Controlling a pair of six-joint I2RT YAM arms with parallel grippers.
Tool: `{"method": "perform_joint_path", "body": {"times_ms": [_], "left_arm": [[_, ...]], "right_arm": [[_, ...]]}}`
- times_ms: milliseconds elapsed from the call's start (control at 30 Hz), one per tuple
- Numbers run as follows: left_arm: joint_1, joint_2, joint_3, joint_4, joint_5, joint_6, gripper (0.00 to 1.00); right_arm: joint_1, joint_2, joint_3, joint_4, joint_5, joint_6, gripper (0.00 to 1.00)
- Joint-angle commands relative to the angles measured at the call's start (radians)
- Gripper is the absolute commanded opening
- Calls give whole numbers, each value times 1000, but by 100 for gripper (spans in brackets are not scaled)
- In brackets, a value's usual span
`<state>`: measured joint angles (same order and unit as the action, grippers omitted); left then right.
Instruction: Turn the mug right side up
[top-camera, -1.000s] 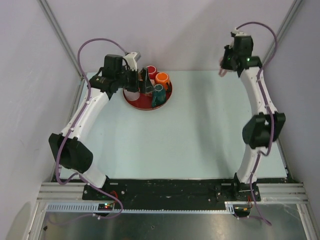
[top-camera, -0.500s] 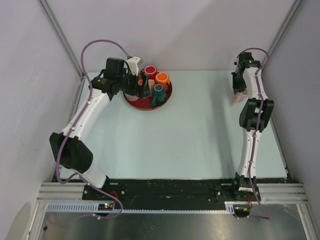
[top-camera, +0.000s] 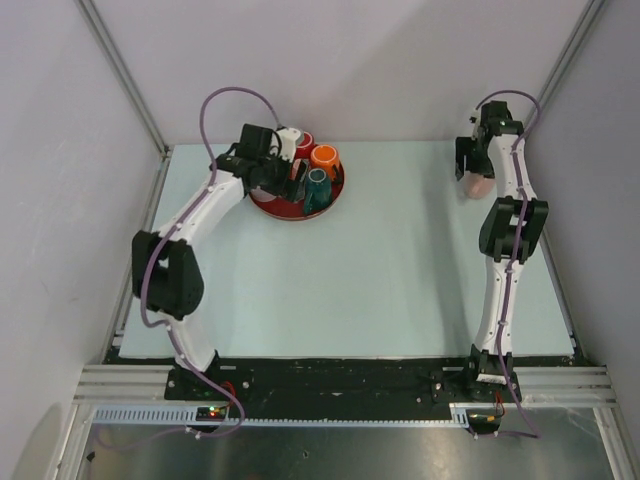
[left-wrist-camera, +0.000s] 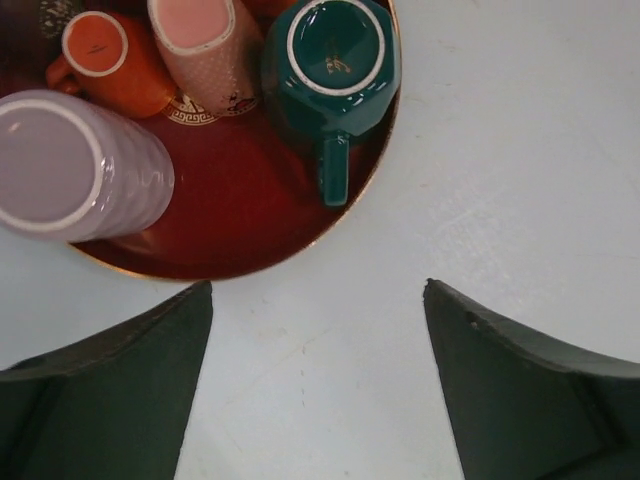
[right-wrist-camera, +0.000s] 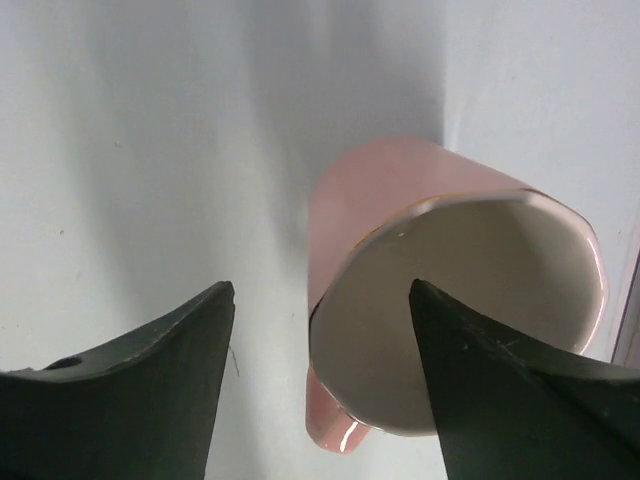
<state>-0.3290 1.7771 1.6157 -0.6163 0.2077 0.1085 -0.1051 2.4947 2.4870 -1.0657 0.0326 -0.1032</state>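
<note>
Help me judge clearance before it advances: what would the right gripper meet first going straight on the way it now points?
Most likely the pink mug: its open mouth faces the right gripper, offset toward one of the open jaws. Depth is unclear.

L arm is stretching to the far-left part of the table (top-camera: 380, 270), w/ the L gripper (top-camera: 293, 175) hanging over the left side of the red tray (top-camera: 290, 213). Tray is carrying several mugs: red mug (top-camera: 303, 141) at the far side, orange mug (top-camera: 324, 157) just right of it, teal mug (top-camera: 317, 186) nearer the bases. R arm is standing folded by the far-right edge, R gripper (top-camera: 470, 175) pointing down, w/ a pink mug (top-camera: 481, 186) showing right at its tip. Finger spacing on either gripper isn't reading from up here.
</note>
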Motion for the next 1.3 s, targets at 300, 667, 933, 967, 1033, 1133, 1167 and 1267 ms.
{"method": "perform_joint_path", "body": {"times_ms": [300, 667, 933, 967, 1033, 1133, 1167, 1267], "left_arm": [[-57, 332, 169, 112, -15, 257, 71], [-64, 464, 317, 86, -48, 123, 43], [-64, 464, 301, 23, -25, 121, 25], [-63, 474, 306, 21, -34, 128, 25], [-62, 492, 317, 17, -54, 136, 19], [-62, 496, 323, 16, -48, 134, 3], [-63, 489, 321, 16, -39, 130, 2], [-60, 439, 329, 16, -3, 106, 0]], "right_arm": [[10, -374, -174, 150, -64, 2, 99], [92, -563, -383, 146, 25, -40, 99], [137, -652, -424, 163, 5, -23, 99], [145, -661, -424, 169, 2, -23, 99], [160, -676, -427, 180, -8, -23, 99], [177, -692, -427, 180, -16, -21, 99], [181, -698, -427, 177, -18, -19, 99], [186, -720, -435, 170, -57, 12, 99]]}}
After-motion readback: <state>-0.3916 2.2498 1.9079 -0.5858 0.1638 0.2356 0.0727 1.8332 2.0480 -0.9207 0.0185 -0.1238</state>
